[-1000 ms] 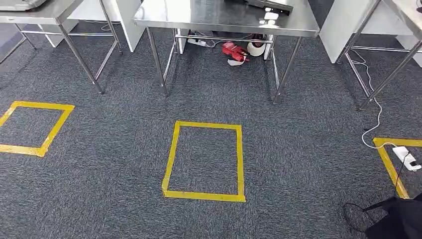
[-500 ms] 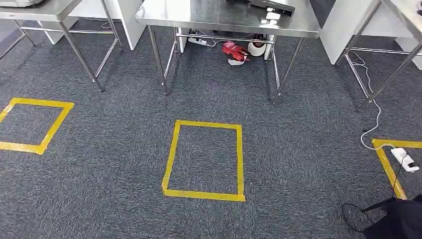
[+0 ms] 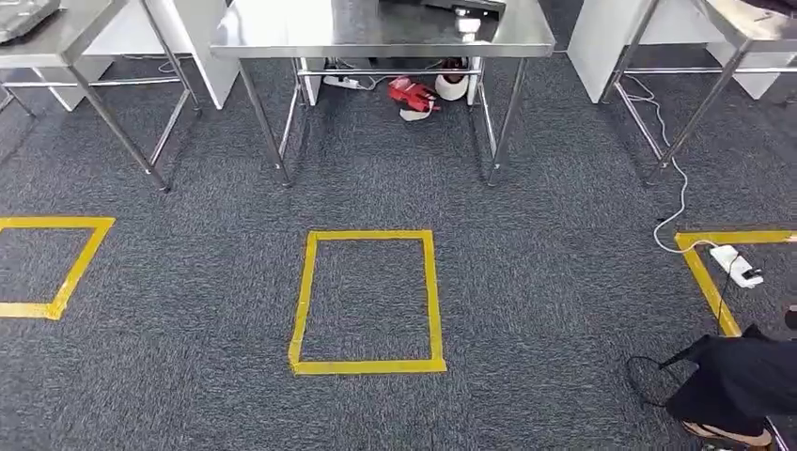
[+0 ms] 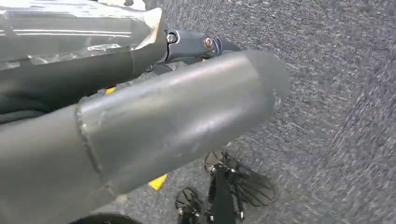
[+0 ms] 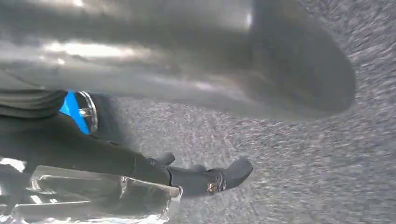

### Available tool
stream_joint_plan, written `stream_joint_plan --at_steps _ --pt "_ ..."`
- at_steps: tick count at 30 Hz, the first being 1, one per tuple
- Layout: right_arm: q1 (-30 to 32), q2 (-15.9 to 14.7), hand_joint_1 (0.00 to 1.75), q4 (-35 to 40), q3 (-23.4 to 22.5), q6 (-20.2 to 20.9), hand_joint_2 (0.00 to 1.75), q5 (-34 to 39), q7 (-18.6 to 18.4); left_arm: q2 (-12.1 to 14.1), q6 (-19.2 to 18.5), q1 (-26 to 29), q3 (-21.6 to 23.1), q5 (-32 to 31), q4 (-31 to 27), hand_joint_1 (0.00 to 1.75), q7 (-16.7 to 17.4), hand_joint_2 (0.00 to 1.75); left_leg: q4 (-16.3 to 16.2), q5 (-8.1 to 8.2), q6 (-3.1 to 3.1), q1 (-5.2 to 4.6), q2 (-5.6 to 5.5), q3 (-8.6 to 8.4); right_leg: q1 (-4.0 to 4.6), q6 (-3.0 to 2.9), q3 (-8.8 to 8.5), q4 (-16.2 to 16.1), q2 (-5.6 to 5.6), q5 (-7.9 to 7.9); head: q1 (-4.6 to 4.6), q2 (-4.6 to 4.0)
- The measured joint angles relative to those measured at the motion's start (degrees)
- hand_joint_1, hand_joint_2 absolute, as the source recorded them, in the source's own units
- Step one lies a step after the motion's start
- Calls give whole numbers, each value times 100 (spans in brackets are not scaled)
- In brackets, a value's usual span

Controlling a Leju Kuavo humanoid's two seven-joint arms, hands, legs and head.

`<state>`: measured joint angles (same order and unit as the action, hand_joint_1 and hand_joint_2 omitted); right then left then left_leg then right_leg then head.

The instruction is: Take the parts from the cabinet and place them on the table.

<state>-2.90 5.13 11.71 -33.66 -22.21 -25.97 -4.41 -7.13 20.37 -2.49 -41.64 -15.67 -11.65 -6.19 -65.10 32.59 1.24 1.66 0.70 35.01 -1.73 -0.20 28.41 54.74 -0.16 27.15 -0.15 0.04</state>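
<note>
Head view: table (image 3: 282, 26) stands beyond yellow square (image 3: 367, 366).

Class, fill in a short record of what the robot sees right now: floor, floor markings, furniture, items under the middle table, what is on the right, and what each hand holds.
floor: grey carpet
floor markings: yellow tape rectangle in the centre; partial ones at the left and right edges
furniture: steel table straight ahead, another on each side
under the middle table: red object, white tape roll
right side: white power strip with white cable; person's black-trousered leg
left hand: holds nothing
right hand: holds nothing
</note>
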Motion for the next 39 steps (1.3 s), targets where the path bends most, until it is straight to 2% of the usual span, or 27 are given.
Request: stream_joint_plan --at_steps 2,3,4,6,7,8,12,13,14,15,17,18,19,21,22,23,27,28,29,30,32,33,34,36,37,38,39 --pt "8 20 0 -11 13 9 0 -43 -42 -2 35 5 0 -26 4 0 76 0 -794 311 9 -3 -56 313 32 -20 29 2 92 -16 0 0" --pt "18 24 0 -17 17 9 0 -55 -59 -11 66 9 0 -44 7 0 94 0 -877 276 1 -2 -59 335 42 -20 29 6 147 -16 -2 0" --pt "27 31 0 -20 22 13 0 -85 -94 -13 83 8 0 -50 9 0 131 0 -677 108 -16 -2 -60 227 48 -19 29 14 212 -16 -2 0" --pt "24 42 0 -24 52 15 0 -151 -164 -28 161 8 0 -52 9 0 201 0 310 -373 -76 -1 -167 -293 57 -14 24 39 349 -14 -9 0" --pt "20 51 0 -24 70 15 0 -164 -188 -31 188 7 0 -55 9 0 228 0 718 -508 -112 1 -343 -509 55 -9 32 53 404 -17 -11 0" --pt "18 66 0 -24 83 15 0 -186 -212 -33 203 3 0 -57 9 0 265 0 893 -446 -135 -6 -505 -589 108 21 69 78 449 -22 0 0" --pt "28 72 0 -26 109 13 0 -216 -225 -70 252 -14 0 -59 11 0 276 0 927 -510 -249 -70 -267 -564 113 193 207 50 628 -71 -9 0" --pt "28 61 0 -26 111 9 0 -221 -234 -107 258 -29 0 -59 11 0 276 0 974 -558 -298 -43 -160 -569 76 196 224 180 479 -15 -9 0" --pt "20 75 0 -26 116 9 0 -230 -234 -107 273 -31 0 -59 11 0 265 0 985 -567 -339 -46 -126 -553 118 162 372 424 262 150 20 0" --pt "-1 81 0 -26 118 20 0 -229 -203 -107 271 -30 0 -55 11 0 210 0 982 -574 -368 -53 -46 -542 94 126 588 832 163 372 79 2" --pt "-27 86 0 -26 118 24 0 -225 -147 -111 247 -29 0 -50 11 0 125 0 975 -574 -372 -78 128 -514 79 119 1054 1787 100 737 85 0" --pt "-31 90 0 -26 118 20 0 -221 -147 -109 234 -38 0 -57 11 0 122 0 973 -573 -371 -84 198 -511 76 161 1129 1965 94 754 92 0" --pt "-30 92 0 -26 116 11 0 -212 -147 -111 216 -48 0 -72 11 0 120 0 973 -572 -370 -84 271 -511 64 215 1054 1845 79 673 83 0" --pt "-32 90 0 -26 116 0 0 -208 -147 -111 177 -72 0 -109 11 0 120 0 968 -563 -353 -79 390 -529 47 340 529 907 -26 303 90 0" --pt "-44 90 0 -26 116 -4 0 -210 -136 -114 173 -84 0 -111 11 0 120 0 953 -551 -329 -87 441 -545 44 366 207 321 -270 134 94 0" --pt "-67 107 0 -26 116 -4 0 -219 -123 -105 173 -86 0 -111 7 0 120 0 935 -518 -288 -134 490 -553 73 302 125 87 -577 81 112 2" --pt "-70 110 0 -26 116 -11 0 -232 -101 -107 181 -129 0 -111 7 0 142 0 949 -473 -158 -129 728 -645 114 152 176 90 -290 19 90 0" --pt "-65 112 0 -26 116 -11 0 -232 -101 -103 182 -139 0 -111 7 0 142 0 883 -410 -85 -80 515 -619 -16 85 93 66 -213 -27 81 0" --pt "-68 110 0 -26 116 -15 0 -232 -101 -98 181 -139 0 -111 7 0 140 0 701 -223 -66 -75 195 -551 2 60 126 66 -160 -43 72 0" --pt "-77 112 0 -26 114 -20 0 -230 -101 -103 181 -126 0 -111 7 0 142 0 303 60 -65 -75 26 -383 8 1 145 69 -99 -78 61 0" --pt "-86 129 0 -26 116 -20 0 -232 -101 -103 181 -102 0 -109 9 0 147 0 -609 478 -55 -74 -74 34 25 -18 182 73 60 -92 61 0" --pt "-76 129 0 -26 116 -19 0 -232 -99 -101 181 -93 0 -111 9 0 147 0 -872 515 -56 -68 -77 164 30 -17 183 74 136 -92 68 0" --pt "-58 129 0 -26 116 -19 0 -234 -101 -96 186 -92 0 -109 9 0 147 0 -846 397 -60 -61 -78 167 30 -16 174 78 223 -91 65 0" --pt "-55 131 0 -26 116 -26 0 -251 -101 -96 214 -93 -2 -87 7 0 153 0 -97 -125 -77 -42 -104 -146 25 -13 151 85 391 -90 66 0" --pt "-66 134 0 -26 116 -28 0 -273 -101 -96 252 -95 -4 -54 7 0 168 0 420 -396 -88 -27 -207 -374 23 -9 143 91 479 -91 65 0" --pt "-70 134 0 -26 116 -28 0 -308 -101 -100 293 -94 -15 -40 9 0 190 0 763 -480 -106 2 -514 -503 33 0 164 98 542 -91 63 0" --pt "-99 136 0 -26 120 -28 0 -346 -101 -112 328 -94 -28 -17 9 0 217 0 895 -444 -112 10 -556 -536 101 48 198 153 596 -75 74 0"
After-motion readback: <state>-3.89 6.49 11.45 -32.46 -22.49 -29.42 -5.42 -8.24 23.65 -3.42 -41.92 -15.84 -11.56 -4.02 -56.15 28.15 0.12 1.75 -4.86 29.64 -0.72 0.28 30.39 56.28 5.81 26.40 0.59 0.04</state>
